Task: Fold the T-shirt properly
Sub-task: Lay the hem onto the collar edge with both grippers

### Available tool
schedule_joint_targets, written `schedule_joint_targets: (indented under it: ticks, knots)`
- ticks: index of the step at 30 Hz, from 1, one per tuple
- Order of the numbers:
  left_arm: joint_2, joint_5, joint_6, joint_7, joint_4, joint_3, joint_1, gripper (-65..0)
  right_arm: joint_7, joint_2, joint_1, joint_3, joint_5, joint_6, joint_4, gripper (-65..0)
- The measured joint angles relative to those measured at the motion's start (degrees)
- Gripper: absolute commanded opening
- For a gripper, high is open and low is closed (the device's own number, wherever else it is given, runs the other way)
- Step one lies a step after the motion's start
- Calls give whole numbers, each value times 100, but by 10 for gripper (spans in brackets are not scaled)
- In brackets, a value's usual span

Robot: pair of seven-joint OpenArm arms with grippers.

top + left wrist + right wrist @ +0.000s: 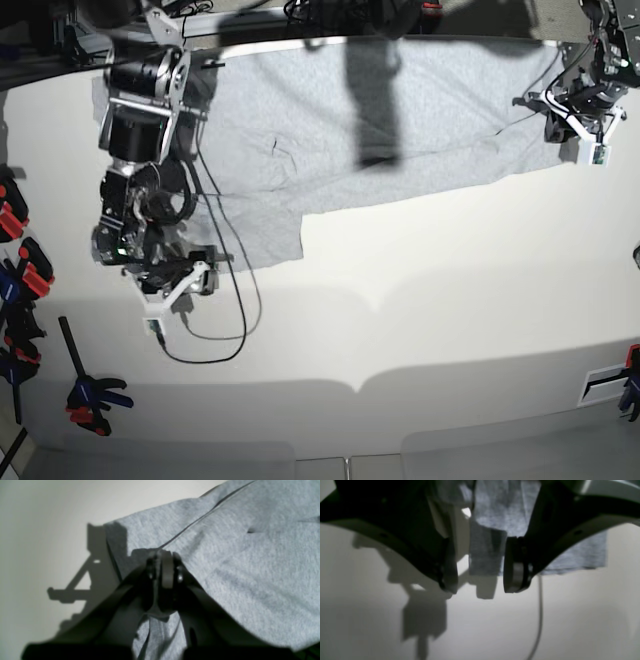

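Left fingers (166,573) pinching T-shirt (250,567) | right fingers (480,580) released | white table (420,320)

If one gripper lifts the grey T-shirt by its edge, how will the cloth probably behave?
The T-shirt would probably sag and drape, since it already lies in soft wrinkles on the table. It looks light and thin, so a pinch like the left gripper makes should hold it. Pushed, it would likely bunch rather than slide.
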Motion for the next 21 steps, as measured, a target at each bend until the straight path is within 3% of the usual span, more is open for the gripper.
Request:
schedule_joint_targets:
  ticks: [6, 8, 10, 11, 15, 21]
  knots:
    - [2, 2, 0, 2, 0, 0, 0, -650, 516, 0, -17, -83, -409, 83, -540, -375]
    - [0, 2, 0, -24, 0, 0, 0, -650, 756, 0, -120, -140, -385, 83, -542, -465]
    - [0, 20, 2, -129, 0, 0, 0, -650, 535, 15, -142, -203, -225, 66, -531, -610]
    - [0, 22, 2, -127, 0, 0, 0, -650, 466, 37, -142, -236, -184, 66, -531, -650]
    - [0, 22, 2, -127, 0, 0, 0, -650, 365, 39, -195, -313, -42, 68, -402, -650]
    - [4, 22, 0, -131, 0, 0, 0, -650, -938, -20, -431, -337, 212, 170, 695, -650]
